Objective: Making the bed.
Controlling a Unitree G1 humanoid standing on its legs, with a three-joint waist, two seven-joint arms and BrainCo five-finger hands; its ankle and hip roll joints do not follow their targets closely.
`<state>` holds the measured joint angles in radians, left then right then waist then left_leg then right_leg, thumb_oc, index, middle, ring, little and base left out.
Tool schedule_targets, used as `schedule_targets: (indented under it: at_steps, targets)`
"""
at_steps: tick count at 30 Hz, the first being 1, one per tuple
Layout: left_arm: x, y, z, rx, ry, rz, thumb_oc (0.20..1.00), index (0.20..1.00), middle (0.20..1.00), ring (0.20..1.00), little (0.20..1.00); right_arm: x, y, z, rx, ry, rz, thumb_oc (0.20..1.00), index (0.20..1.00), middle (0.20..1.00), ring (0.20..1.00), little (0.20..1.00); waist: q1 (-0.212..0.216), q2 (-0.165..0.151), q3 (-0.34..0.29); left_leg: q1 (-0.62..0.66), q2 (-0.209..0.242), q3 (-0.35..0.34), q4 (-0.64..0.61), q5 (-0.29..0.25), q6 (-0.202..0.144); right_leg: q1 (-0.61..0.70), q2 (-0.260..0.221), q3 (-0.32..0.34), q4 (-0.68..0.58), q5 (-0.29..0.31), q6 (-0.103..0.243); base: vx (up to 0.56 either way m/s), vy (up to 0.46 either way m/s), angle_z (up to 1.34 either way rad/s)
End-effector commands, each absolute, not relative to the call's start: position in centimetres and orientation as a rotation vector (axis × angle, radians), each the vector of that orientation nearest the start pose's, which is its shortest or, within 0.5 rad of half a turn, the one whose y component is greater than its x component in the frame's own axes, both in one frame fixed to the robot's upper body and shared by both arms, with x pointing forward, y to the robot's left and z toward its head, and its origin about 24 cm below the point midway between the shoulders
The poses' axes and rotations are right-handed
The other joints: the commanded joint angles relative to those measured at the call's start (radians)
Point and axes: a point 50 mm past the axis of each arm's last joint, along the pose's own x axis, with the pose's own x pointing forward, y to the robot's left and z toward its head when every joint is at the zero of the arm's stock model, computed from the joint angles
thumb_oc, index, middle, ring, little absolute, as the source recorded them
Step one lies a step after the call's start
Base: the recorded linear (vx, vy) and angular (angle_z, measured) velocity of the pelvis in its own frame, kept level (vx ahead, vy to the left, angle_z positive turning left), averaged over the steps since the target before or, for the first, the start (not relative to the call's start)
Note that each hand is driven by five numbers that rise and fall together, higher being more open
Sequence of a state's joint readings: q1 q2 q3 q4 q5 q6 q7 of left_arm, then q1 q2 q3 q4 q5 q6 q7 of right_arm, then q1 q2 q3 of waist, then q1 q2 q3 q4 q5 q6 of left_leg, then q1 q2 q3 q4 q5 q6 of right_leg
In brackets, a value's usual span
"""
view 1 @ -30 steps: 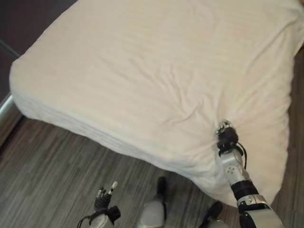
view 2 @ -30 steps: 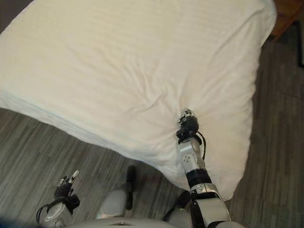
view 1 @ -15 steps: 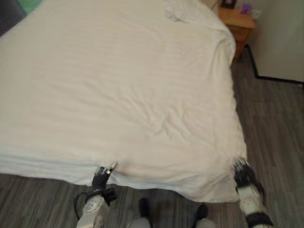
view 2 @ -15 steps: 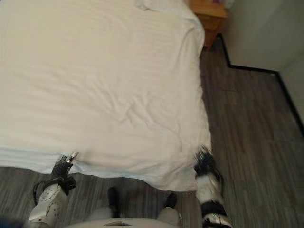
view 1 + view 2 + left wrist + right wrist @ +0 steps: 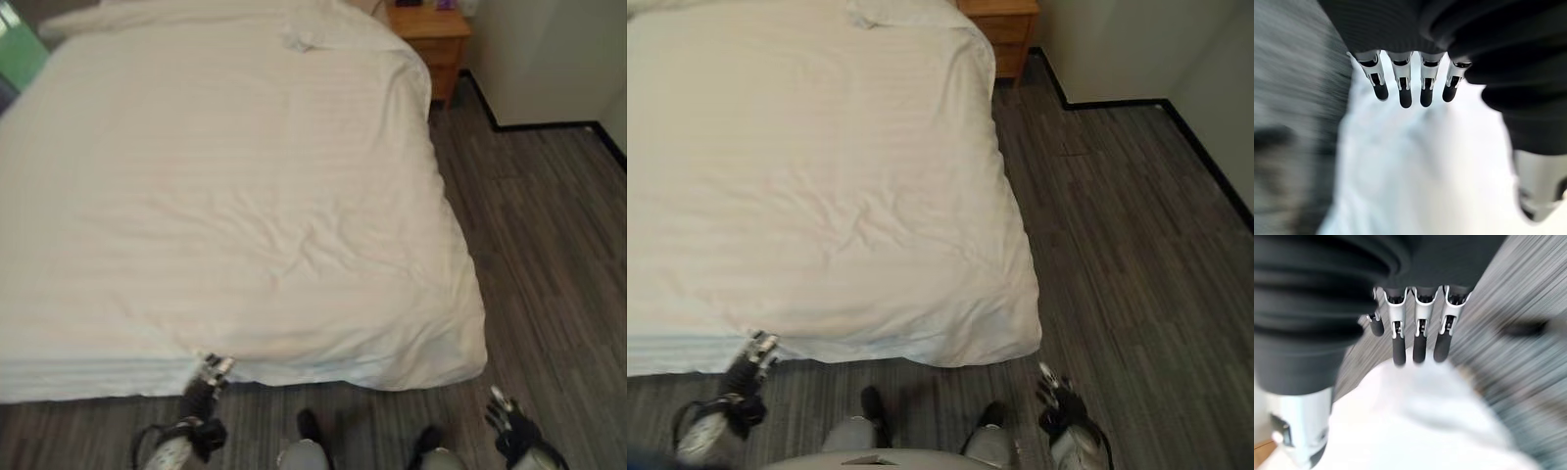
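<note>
A white duvet [image 5: 245, 196] lies spread over the bed, with soft creases near its middle and a small crumpled fold [image 5: 302, 39] at the head end. My left hand [image 5: 203, 377] is at the duvet's foot edge, its tips touching the cloth. In the left wrist view its fingers [image 5: 1405, 88] are straight over the white cloth [image 5: 1420, 171], holding nothing. My right hand [image 5: 511, 431] hangs over the floor just past the duvet's near right corner, apart from it. Its fingers [image 5: 1419, 340] are straight, with the corner of the duvet [image 5: 1415, 421] beyond them.
A wooden nightstand [image 5: 431, 24] stands at the bed's head on the right. Grey wood floor [image 5: 549, 245] runs along the right side, bounded by a pale wall [image 5: 549, 59] with a dark skirting. A green patch [image 5: 20, 49] shows at the far left.
The camera has swung, so more of the bed now shows. My right hand has come off the duvet near its corner and dropped over the floor. My left hand has risen to the foot edge.
</note>
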<state>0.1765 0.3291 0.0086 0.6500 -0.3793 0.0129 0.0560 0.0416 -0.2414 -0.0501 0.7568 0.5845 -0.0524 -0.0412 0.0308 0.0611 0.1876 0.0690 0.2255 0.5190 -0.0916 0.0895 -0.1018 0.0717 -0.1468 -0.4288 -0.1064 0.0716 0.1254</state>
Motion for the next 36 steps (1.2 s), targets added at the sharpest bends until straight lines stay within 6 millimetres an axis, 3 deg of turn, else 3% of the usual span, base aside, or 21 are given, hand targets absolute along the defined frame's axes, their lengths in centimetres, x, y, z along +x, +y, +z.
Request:
schedule_targets:
  at_steps: [1, 2, 7, 9, 10, 11, 13, 14, 15, 16, 18, 21, 23, 25, 26, 27, 29, 30, 32, 33, 36]
  targets:
    - [13.4, 31.7, -9.0, 0.220, 0.775, 0.542, 1.000, 1.000, 1.000, 1.000, 1.000, 18.9, -27.0, -7.0, 0.146, 0.491, -0.366, 1.000, 1.000, 1.000, 1.000, 1.000, -0.002, -0.027, -0.026, -0.031, -0.012, -0.003, 0.004, 0.090, -0.055, 0.122, -0.038, -0.031, 0.036, -0.073, 0.046, -0.15, -0.208, -0.41]
    - [13.3, 31.7, -9.0, 0.218, 0.775, 0.543, 1.000, 1.000, 1.000, 1.000, 1.000, 18.9, -27.0, -7.0, 0.143, 0.492, -0.364, 1.000, 1.000, 1.000, 1.000, 1.000, -0.004, -0.026, -0.026, -0.029, -0.011, -0.004, 0.004, 0.091, -0.057, 0.125, -0.035, -0.032, 0.033, -0.072, 0.044, -0.14, -0.212, -0.27]
    - [4.9, 33.8, -11.8, 0.152, 1.039, 0.865, 1.000, 1.000, 1.000, 1.000, 1.000, 20.2, -27.1, -4.1, 0.016, 0.378, -0.268, 1.000, 1.000, 1.000, 1.000, 1.000, 0.011, 0.016, -0.019, -0.020, 0.034, -0.005, 0.014, 0.180, -0.099, 0.160, 0.006, -0.020, 0.019, -0.121, 0.013, -0.14, -0.163, -0.13]
    - [5.0, 34.7, -11.0, 0.168, 0.990, 0.914, 1.000, 1.000, 1.000, 1.000, 1.000, 20.5, -27.2, -3.4, -0.016, 0.359, -0.249, 1.000, 1.000, 1.000, 1.000, 1.000, 0.014, 0.022, -0.014, -0.019, 0.030, -0.023, 0.019, 0.187, -0.102, 0.159, 0.006, -0.011, 0.019, -0.124, 0.011, -0.14, -0.102, -0.12]
    - [5.9, 35.4, -9.9, 0.114, 0.884, 0.973, 1.000, 1.000, 1.000, 1.000, 1.000, 20.7, -27.4, -2.4, -0.047, 0.327, -0.222, 1.000, 1.000, 1.000, 1.000, 1.000, 0.020, 0.020, -0.001, -0.036, 0.020, -0.079, 0.088, 0.165, -0.103, 0.149, 0.002, 0.003, 0.019, -0.124, 0.003, -0.14, -0.090, -0.21]
    - [5.9, 35.4, -9.9, 0.113, 0.884, 0.974, 1.000, 1.000, 1.000, 1.000, 1.000, 20.7, -27.4, -2.4, -0.047, 0.327, -0.222, 1.000, 1.000, 1.000, 1.000, 1.000, 0.018, 0.020, -0.001, -0.039, 0.021, -0.081, 0.093, 0.162, -0.103, 0.149, 0.003, 0.002, 0.019, -0.124, 0.003, -0.18, -0.107, -0.22]
    - [9.7, 36.9, -6.9, 0.074, 0.644, 1.010, 1.000, 1.000, 1.000, 1.000, 1.000, 20.9, -27.1, -1.9, -0.075, 0.307, -0.184, 1.000, 1.000, 1.000, 1.000, 1.000, 0.012, 0.012, 0.006, -0.045, 0.000, -0.114, 0.168, 0.108, -0.076, 0.121, -0.007, -0.002, 0.019, -0.087, -0.005, -0.21, -0.064, -0.15]
    - [9.7, 36.9, -6.9, 0.075, 0.645, 1.010, 1.000, 1.000, 1.000, 1.000, 1.000, 20.8, -27.1, -1.9, -0.075, 0.307, -0.184, 1.000, 1.000, 1.000, 1.000, 1.000, 0.011, 0.011, 0.005, -0.048, 0.000, -0.115, 0.171, 0.106, -0.075, 0.120, -0.007, -0.003, 0.019, -0.087, -0.005, -0.25, -0.082, -0.11]
    - [14.4, 37.0, -3.3, 0.031, 0.399, 0.957, 1.000, 1.000, 1.000, 1.000, 1.000, 20.5, -26.7, -2.2, -0.068, 0.320, -0.164, 1.000, 1.000, 1.000, 1.000, 1.000, 0.000, -0.006, -0.004, -0.028, -0.030, -0.156, 0.228, 0.041, -0.061, 0.103, -0.022, 0.003, 0.019, -0.060, -0.006, -0.19, -0.116, 0.01]
    - [19.9, 34.8, 2.0, -0.102, 0.059, 0.826, 1.000, 1.000, 1.000, 1.000, 1.000, 20.4, -26.3, -2.4, -0.068, 0.317, -0.157, 1.000, 1.000, 1.000, 1.000, 1.000, -0.013, -0.019, -0.034, 0.017, -0.096, -0.250, 0.240, -0.049, -0.041, 0.072, -0.010, 0.024, 0.019, -0.050, -0.003, -0.20, -0.115, 0.03]
    - [21.0, 33.6, 2.7, -0.146, 0.013, 0.768, 1.000, 1.000, 1.000, 1.000, 1.000, 20.4, -26.2, -2.5, -0.073, 0.319, -0.154, 1.000, 1.000, 1.000, 1.000, 1.000, -0.019, -0.021, -0.043, 0.034, -0.106, -0.256, 0.226, -0.072, -0.034, 0.064, -0.005, 0.034, 0.019, -0.047, -0.001, -0.06, -0.023, -0.33]
    - [24.0, 28.8, 4.0, -0.260, -0.061, 0.536, 1.000, 1.000, 1.000, 1.000, 1.000, 20.3, -26.3, -2.2, -0.120, 0.313, -0.160, 1.000, 1.000, 1.000, 1.000, 1.000, -0.050, -0.020, -0.073, 0.083, -0.136, -0.267, 0.122, -0.121, -0.009, 0.029, 0.007, 0.049, 0.019, -0.034, 0.006, -0.04, 0.059, -0.28]
    - [24.5, 26.1, 3.6, -0.237, -0.032, 0.392, 1.000, 1.000, 1.000, 1.000, 1.000, 20.4, -26.6, -1.1, -0.138, 0.265, -0.181, 1.000, 1.000, 1.000, 1.000, 1.000, -0.076, -0.021, -0.080, 0.097, -0.135, -0.249, 0.043, -0.097, -0.003, 0.012, 0.013, 0.054, 0.019, -0.009, 0.009, -0.05, 0.099, -0.49]
    - [24.4, 25.6, 2.8, -0.234, 0.012, 0.371, 1.000, 1.000, 1.000, 1.000, 1.000, 20.5, -27.0, -0.4, -0.152, 0.232, -0.203, 1.000, 1.000, 1.000, 1.000, 1.000, -0.081, -0.022, -0.082, 0.111, -0.140, -0.251, 0.018, -0.093, 0.003, 0.009, 0.013, 0.058, 0.019, -0.002, 0.011, -0.02, 0.079, -0.24]
    - [24.9, 20.4, 8.5, -0.230, -0.214, 0.128, 1.000, 1.000, 1.000, 1.000, 1.000, 20.8, -26.6, 0.2, -0.161, 0.207, -0.208, 1.000, 1.000, 1.000, 1.000, 1.000, -0.085, -0.027, -0.075, 0.116, -0.141, -0.250, 0.008, -0.099, 0.013, 0.005, 0.018, 0.062, 0.028, 0.002, 0.010, -0.05, 0.080, -0.08]
    - [22.5, 21.1, 4.5, -0.185, -0.028, 0.152, 1.000, 1.000, 1.000, 1.000, 1.000, 20.3, -26.9, 0.2, -0.166, 0.200, -0.244, 1.000, 1.000, 1.000, 1.000, 1.000, -0.081, -0.035, -0.067, 0.109, -0.138, -0.249, 0.004, -0.096, 0.020, -0.015, 0.017, 0.065, 0.060, 0.007, 0.008, -0.11, 0.063, -0.09]
    - [21.4, 20.5, 4.3, -0.159, -0.010, 0.099, 1.000, 1.000, 1.000, 1.000, 1.000, 19.9, -27.0, 0.8, -0.201, 0.165, -0.264, 1.000, 1.000, 1.000, 1.000, 1.000, -0.084, -0.043, -0.055, 0.097, -0.134, -0.248, 0.004, -0.099, 0.026, -0.054, 0.012, 0.065, 0.119, 0.008, 0.013, -0.13, 0.050, 0.04]
    - [20.8, 20.4, 3.4, -0.064, 0.040, 0.033, 1.000, 1.000, 1.000, 1.000, 1.000, 19.6, -27.2, 1.7, -0.238, 0.125, -0.290, 1.000, 1.000, 1.000, 1.000, 1.000, -0.101, -0.056, -0.025, 0.093, -0.134, -0.231, 0.004, -0.120, 0.036, -0.152, -0.009, 0.081, 0.255, 0.027, 0.052, -0.14, 0.056, 0.05]
    - [20.8, 20.2, 2.8, 0.055, 0.076, -0.001, 1.000, 1.000, 1.000, 1.000, 1.000, 19.5, -27.2, 3.0, -0.286, 0.067, -0.312, 1.000, 1.000, 1.000, 1.000, 1.000, -0.119, -0.054, 0.004, 0.107, -0.123, -0.201, 0.004, -0.130, 0.042, -0.216, -0.034, 0.081, 0.360, 0.063, 0.105, -0.15, 0.062, -0.09]
    - [21.0, 20.1, 2.8, 0.074, 0.075, -0.009, 1.000, 1.000, 1.000, 1.000, 1.000, 19.6, -26.9, 3.4, -0.290, 0.045, -0.313, 1.000, 1.000, 1.000, 1.000, 1.000, -0.119, -0.050, 0.008, 0.110, -0.122, -0.184, 0.004, -0.134, 0.043, -0.234, -0.054, 0.057, 0.379, 0.067, 0.108, -0.08, 0.034, -0.26]
    - [21.5, 19.6, 2.4, 0.102, 0.096, -0.031, 1.000, 1.000, 1.000, 1.000, 1.000, 19.9, -26.5, 4.6, -0.326, -0.017, -0.327, 1.000, 1.000, 1.000, 1.000, 1.000, -0.090, -0.027, 0.005, 0.139, -0.113, -0.126, 0.004, -0.157, 0.043, -0.179, -0.151, -0.136, 0.361, 0.034, 0.099, 0.05, 0.016, -0.95]
